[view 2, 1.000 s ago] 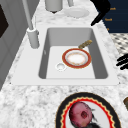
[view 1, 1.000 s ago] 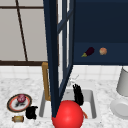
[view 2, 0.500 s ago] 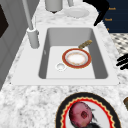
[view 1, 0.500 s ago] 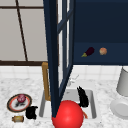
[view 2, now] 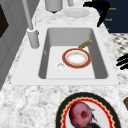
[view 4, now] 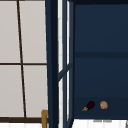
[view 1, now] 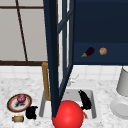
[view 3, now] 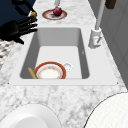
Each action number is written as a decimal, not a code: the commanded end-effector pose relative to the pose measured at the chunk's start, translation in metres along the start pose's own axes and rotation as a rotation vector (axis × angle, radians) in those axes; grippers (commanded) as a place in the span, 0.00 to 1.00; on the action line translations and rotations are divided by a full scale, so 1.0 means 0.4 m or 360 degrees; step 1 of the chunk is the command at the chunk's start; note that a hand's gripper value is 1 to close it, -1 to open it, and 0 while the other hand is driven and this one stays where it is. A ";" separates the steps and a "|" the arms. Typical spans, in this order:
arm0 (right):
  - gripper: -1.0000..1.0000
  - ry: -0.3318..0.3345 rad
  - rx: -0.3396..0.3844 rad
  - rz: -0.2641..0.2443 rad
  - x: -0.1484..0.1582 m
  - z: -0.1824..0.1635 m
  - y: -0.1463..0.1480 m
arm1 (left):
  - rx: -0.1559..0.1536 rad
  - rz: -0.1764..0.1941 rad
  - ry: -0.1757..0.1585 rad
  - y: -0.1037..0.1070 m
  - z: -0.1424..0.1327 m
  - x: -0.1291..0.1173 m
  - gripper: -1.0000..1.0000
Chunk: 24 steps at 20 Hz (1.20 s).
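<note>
Directly over the sink [view 1: 93,105], the right hand [view 1: 85,100] hung in the air with its fingers straight and close together, holding nothing. From the right side view the same hand [view 3: 17,28] sat above the sink's front rim, its straight fingers aimed toward the tap side of the sink. Nearest to it, down in the basin, lay an orange-rimmed plate [view 2: 76,58] flat on the bottom, with a small brownish stick-shaped piece [view 2: 85,44] just beside its rim; I could not tell whether they touched. So the plate lay below the right hand and a little toward the tap [view 3: 96,35], the hand well above it.

Further left, the left hand [view 1: 31,112] floated low over the tabletop, near a dark-rimmed plate [view 1: 12,106] carrying a reddish round fruit [view 1: 21,98], and close to a small brown item [view 1: 18,118]. Its fingers were too hard to read, so I cannot tell how they stood. The right hand was clearly the nearer one to the plate in the sink.

Up above, a dark blue cabinet door [view 4: 56,62] stood swung open, and an eggplant [view 4: 89,105] and a small orange fruit [view 4: 103,104] rested on the shelf. A big red ball [view 1: 68,114] sat at the front.
</note>
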 end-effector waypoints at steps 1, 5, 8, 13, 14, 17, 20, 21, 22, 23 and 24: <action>0.00 -0.0018 0.0086 0.0179 -0.008 0.000 -0.005 | 0.0000 0.0000 0.0000 0.000 0.000 0.000 0.50; 0.00 -0.0059 0.0113 0.0303 -0.018 -0.012 -0.002 | 0.0000 0.0000 0.0000 0.000 0.000 0.000 0.50; 0.00 -0.0103 0.0121 0.0383 -0.017 -0.013 0.000 | 0.0000 0.0000 0.0000 0.000 0.000 0.000 0.50; 0.00 -0.0110 0.0206 0.0497 -0.017 -0.010 -0.002 | 0.0000 0.0000 0.0000 0.000 0.000 0.000 0.50; 0.00 -0.0118 0.0215 0.0523 -0.018 -0.010 -0.002 | 0.0000 0.0000 0.0000 0.000 0.000 0.000 0.50; 0.00 -0.0136 0.0254 0.0600 -0.016 -0.007 -0.003 | 0.0000 0.0000 0.0000 0.000 0.000 0.000 0.50; 0.00 -0.0121 0.0289 0.0464 -0.022 -0.021 -0.002 | 0.0000 0.0000 0.0000 0.000 0.000 0.000 0.50; 0.00 -0.0116 0.0245 0.0509 -0.014 -0.017 0.001 | 0.0000 0.0000 0.0000 0.000 0.000 0.000 0.50; 0.00 -0.0109 0.0247 0.0491 -0.019 -0.017 -0.002 | 0.0000 0.0000 0.0000 0.000 0.000 0.000 0.50; 0.00 -0.0111 0.0254 0.0501 -0.015 -0.021 -0.002 | 0.0000 0.0000 0.0000 0.000 0.000 0.000 0.50; 0.00 -0.0066 0.0243 0.0522 -0.010 -0.020 0.006 | 0.0000 0.0000 0.0000 0.000 0.000 0.000 0.50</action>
